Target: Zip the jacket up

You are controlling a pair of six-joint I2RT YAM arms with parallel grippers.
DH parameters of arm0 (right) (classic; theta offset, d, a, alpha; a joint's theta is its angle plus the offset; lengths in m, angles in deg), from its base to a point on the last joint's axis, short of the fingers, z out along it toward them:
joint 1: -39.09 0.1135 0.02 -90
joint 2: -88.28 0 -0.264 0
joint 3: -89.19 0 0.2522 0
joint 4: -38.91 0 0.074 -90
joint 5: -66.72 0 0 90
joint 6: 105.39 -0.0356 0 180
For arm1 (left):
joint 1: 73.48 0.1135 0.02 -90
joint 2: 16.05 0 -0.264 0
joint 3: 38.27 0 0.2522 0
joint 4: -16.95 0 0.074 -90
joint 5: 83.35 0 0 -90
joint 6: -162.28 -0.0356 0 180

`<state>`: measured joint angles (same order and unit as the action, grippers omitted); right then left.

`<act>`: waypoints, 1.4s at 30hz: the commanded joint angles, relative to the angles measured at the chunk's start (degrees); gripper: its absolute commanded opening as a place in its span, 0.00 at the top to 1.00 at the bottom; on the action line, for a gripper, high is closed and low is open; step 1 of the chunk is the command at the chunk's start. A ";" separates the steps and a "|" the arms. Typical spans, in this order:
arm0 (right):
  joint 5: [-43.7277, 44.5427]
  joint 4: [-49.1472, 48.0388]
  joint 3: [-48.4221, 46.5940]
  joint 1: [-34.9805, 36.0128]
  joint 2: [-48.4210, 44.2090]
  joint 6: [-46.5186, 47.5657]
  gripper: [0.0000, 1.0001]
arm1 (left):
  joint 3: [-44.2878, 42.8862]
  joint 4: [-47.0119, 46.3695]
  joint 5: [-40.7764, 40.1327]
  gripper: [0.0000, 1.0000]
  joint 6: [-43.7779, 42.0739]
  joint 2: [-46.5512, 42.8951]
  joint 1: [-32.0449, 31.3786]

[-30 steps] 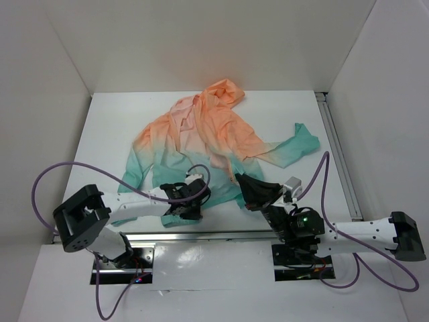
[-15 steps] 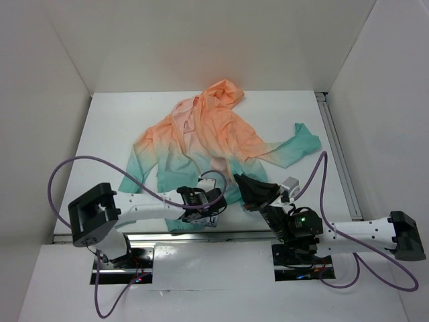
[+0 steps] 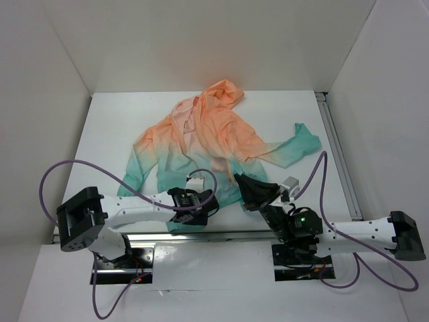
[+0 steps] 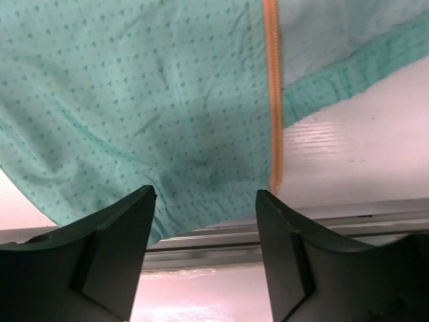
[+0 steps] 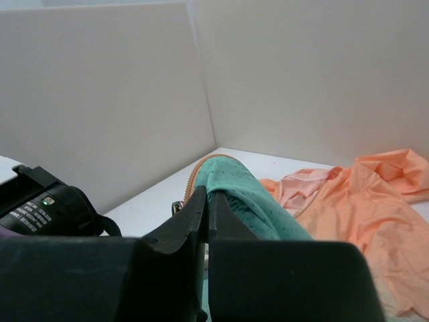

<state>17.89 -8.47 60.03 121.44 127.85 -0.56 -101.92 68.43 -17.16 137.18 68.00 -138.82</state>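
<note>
The jacket (image 3: 201,134) lies spread on the white table, its peach-orange hood at the far side and its teal hem toward me. My left gripper (image 3: 196,206) hovers open over the hem's near edge. In the left wrist view its dark fingers (image 4: 114,235) stand wide apart around nothing, with teal fabric (image 4: 134,100) and the orange zipper tape (image 4: 271,100) just beyond the left gripper (image 4: 204,194). My right gripper (image 3: 240,181) is shut on the jacket's other front edge. The right wrist view shows the right gripper (image 5: 208,194) pinching lifted teal cloth (image 5: 248,194), with a small metal slider (image 5: 177,206) beside it.
A metal rail (image 3: 201,235) runs along the table's near edge, close under the left gripper, and shows again as the rail (image 4: 268,236). White walls enclose the table on three sides. One teal-cuffed sleeve (image 3: 301,141) stretches to the right. Purple cables (image 3: 74,168) loop over the left side.
The left gripper was shut a second ago and now stands open. It slid right along the hem, then back a little left. The right gripper has kept its hold and place.
</note>
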 commanded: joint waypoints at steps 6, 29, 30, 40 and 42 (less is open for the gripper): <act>0.05 0.06 -0.60 -0.17 -0.64 -0.06 1.00 | 0.67 2.36 1.75 0.30 4.96 1.55 -0.05; 0.05 0.06 -0.07 -0.17 -1.78 -0.59 1.00 | -3.02 2.54 4.13 0.29 6.90 1.47 1.01; 0.05 0.06 -0.07 -0.17 -1.78 -0.59 1.00 | -3.02 2.54 4.13 0.29 6.90 1.47 1.01; 0.05 0.59 -0.07 -0.17 -1.78 -0.59 1.00 | -2.32 1.92 4.73 0.29 7.95 4.98 2.32; 0.05 0.59 -0.07 -0.17 -1.78 -0.59 1.00 | -0.39 -0.35 5.61 0.30 7.26 5.60 3.64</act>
<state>17.91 -7.64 60.03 121.44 126.69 -1.00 -103.19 69.37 -12.35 143.33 72.63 -136.92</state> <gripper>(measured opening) 0.026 0.706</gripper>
